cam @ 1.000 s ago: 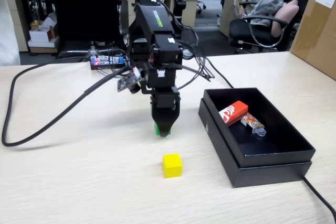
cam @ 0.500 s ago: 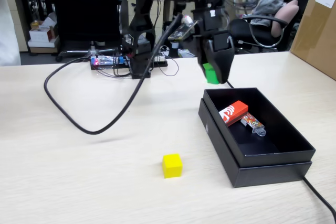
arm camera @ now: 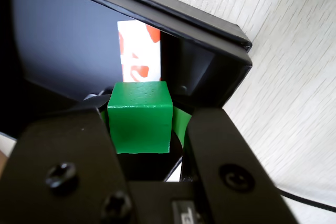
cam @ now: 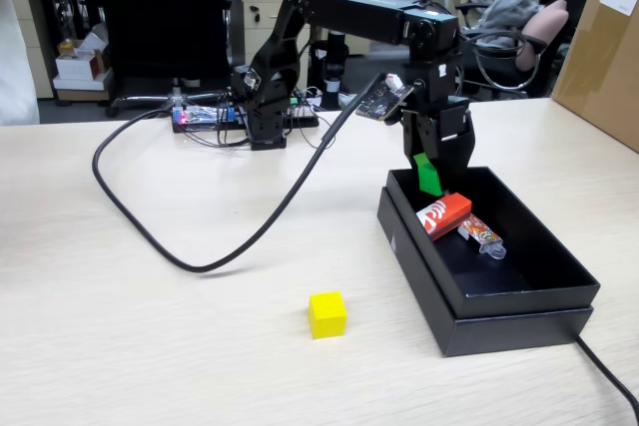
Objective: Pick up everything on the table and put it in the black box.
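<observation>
Gripper [cam: 431,179] clamped on the small green cube [arm camera: 139,117], jaws pressed against two opposite faces, cube carried clear of any surface. Poised above the far left corner of the shallow matte black cardboard box [cam: 469,308] in the fixed view; in the wrist view, box interior directly below, thick double rim [arm camera: 199,22] crossing just beyond.

Best handled by nudging a little further inward over the box floor, then lowering before letting go, so the cube lands flat rather than bouncing off the rim. Worth steering clear of the red oblong block with white markings [cam: 443,214] already lying in the box, just under and beside the cube; also the small orange-patterned wrapped packet [cam: 481,235] next to it. Bare black floor open toward the near end of the box, probably the safer landing spot.

Plenty of room above and around on the light beige wood-grain desktop [cam: 150,336]. Small yellow cube [cam: 326,314] well apart on the bare table, left of the box, yet to be collected. Thick black cable [cam: 200,264] looping across the desktop left of the box, clear of the yellow cube, worth minding on the next reach.
</observation>
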